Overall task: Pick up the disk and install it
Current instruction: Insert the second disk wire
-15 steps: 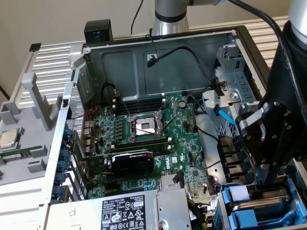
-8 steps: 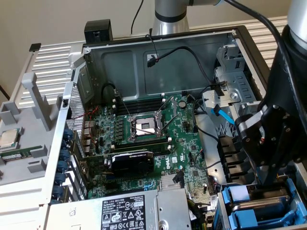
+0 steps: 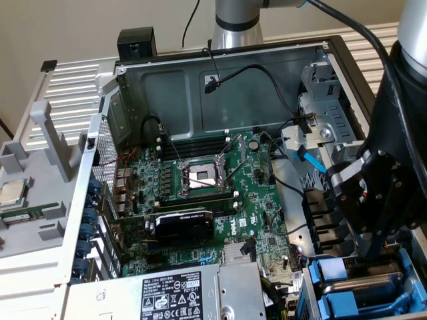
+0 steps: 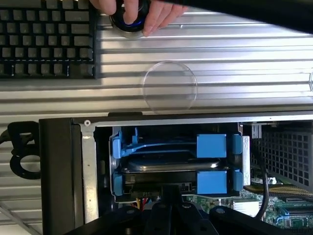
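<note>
The gripper (image 3: 363, 257) hung closed and empty just above the drive bay (image 3: 313, 297) at the near right corner of the case (image 3: 220, 80). The disk (image 4: 171, 165) lay directly below it between blue frames (image 4: 211, 145), its long axis running across the bay.

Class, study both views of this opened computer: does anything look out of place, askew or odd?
One oddity: a processor chip sits in a grey holder tray outside the computer case, while the CPU socket on the motherboard sits open. The disk in its blue frame looks level in the bay.
</note>
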`<action>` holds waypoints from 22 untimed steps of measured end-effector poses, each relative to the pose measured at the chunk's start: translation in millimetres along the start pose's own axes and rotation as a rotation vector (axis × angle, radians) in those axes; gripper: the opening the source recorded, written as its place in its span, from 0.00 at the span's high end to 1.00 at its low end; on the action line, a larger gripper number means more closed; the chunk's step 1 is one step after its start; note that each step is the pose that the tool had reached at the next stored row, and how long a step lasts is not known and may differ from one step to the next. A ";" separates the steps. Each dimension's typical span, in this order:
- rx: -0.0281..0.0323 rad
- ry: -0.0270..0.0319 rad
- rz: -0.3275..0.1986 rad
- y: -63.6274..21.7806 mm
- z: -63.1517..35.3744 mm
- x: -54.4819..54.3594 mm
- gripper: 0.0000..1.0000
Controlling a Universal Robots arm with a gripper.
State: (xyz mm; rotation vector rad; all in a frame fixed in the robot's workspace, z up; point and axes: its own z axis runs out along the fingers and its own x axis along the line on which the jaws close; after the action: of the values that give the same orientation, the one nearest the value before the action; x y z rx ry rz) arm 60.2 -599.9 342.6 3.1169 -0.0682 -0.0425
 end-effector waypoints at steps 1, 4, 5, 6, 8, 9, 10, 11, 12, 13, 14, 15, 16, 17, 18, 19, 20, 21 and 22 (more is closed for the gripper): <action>0.0001 0.0000 0.000 0.0 0.3 0.0 0.89; 0.0000 -0.0001 0.000 0.0 1.0 0.0 0.89; -0.0001 -0.0001 0.000 0.0 1.2 0.0 0.89; 0.0001 -0.0001 0.000 -0.1 1.5 0.0 0.89; 0.0002 -0.0001 0.000 -0.1 2.1 0.0 0.89; 0.0003 0.0000 0.000 -0.1 2.3 0.0 0.89; 0.0003 0.0000 0.000 -0.1 2.4 0.0 0.89; 0.0003 0.0000 0.000 -0.1 2.4 0.0 0.89; 0.0004 0.0000 0.000 -0.1 2.4 0.0 0.89; 0.0003 0.0000 0.000 -0.1 2.4 0.0 0.89; 0.0006 0.0000 -0.001 -0.1 2.2 0.0 0.89; 0.0010 0.0001 -0.001 -0.1 1.4 0.0 0.89; 0.0018 0.0002 -0.001 0.0 -0.2 0.0 0.89; 0.0009 0.0001 -0.001 0.1 -4.0 -0.2 0.89; 0.0005 0.0000 -0.001 0.2 -8.7 -0.3 0.89; 0.0007 0.0000 -0.001 0.3 -13.3 -0.4 0.89; 0.0007 0.0000 -0.001 0.4 -17.4 -0.5 0.89; 0.0003 0.0000 -0.001 0.5 -19.6 -0.4 0.89; 0.0004 0.0001 -0.001 0.4 -20.7 0.9 0.89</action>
State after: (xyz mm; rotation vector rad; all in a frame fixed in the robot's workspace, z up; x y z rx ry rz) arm 61.6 -599.9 363.3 3.1173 -0.0667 -0.0424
